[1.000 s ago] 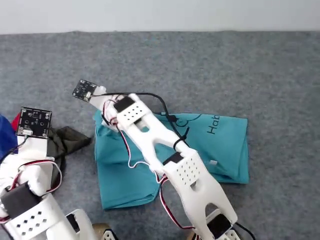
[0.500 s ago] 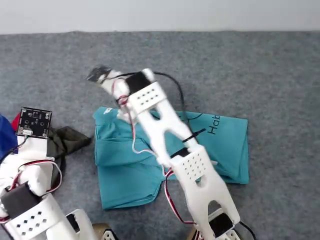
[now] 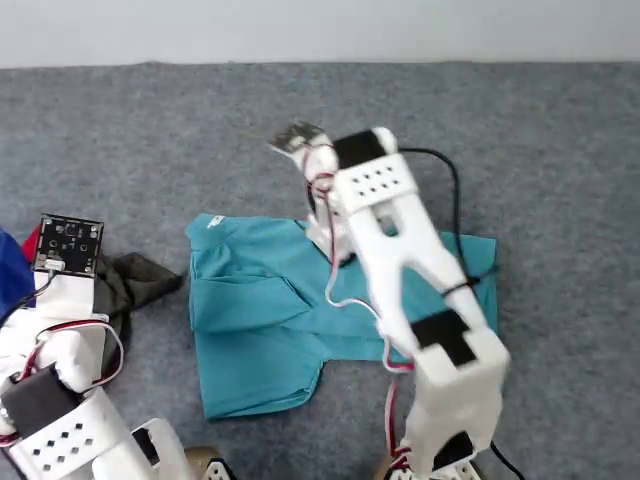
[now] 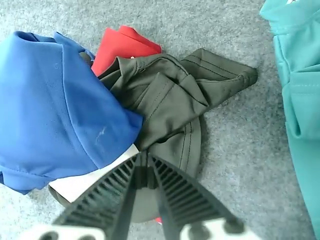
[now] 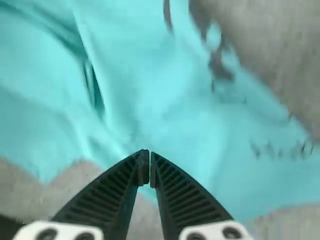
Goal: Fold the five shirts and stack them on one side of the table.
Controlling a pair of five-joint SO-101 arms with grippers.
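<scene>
Shirt pile: a blue shirt [image 4: 55,105], a red shirt [image 4: 120,47] and a dark olive shirt [image 4: 170,105] lie bunched together at the near left of the table [image 3: 500,130], unfolded and overlapping.
Pile order: the blue shirt covers part of the dark olive one; the red shirt shows at the pile's far side; a white garment [image 4: 85,182] shows under the blue shirt's edge.
Left arm [image 3: 60,400]: stands at the near left corner, over the pile.
Left gripper [image 4: 145,170]: hangs above the dark olive shirt; jaws closed, tips meeting, nothing between them.
Teal shirt [image 3: 250,320]: lies flat mid-table, just beside the pile and apart from it; partly folded, with layered creases across its left half and a white tag at its far left corner.
Right arm [image 3: 420,290]: reaches from the near edge across the teal shirt toward its far edge.
Right gripper [image 5: 145,167]: hangs over the teal fabric; jaws closed, tips together, no cloth held.
Table surface: grey carpet-like covering, bare beyond the teal shirt.
Wall [image 3: 300,30]: pale, along the table's far edge.
</scene>
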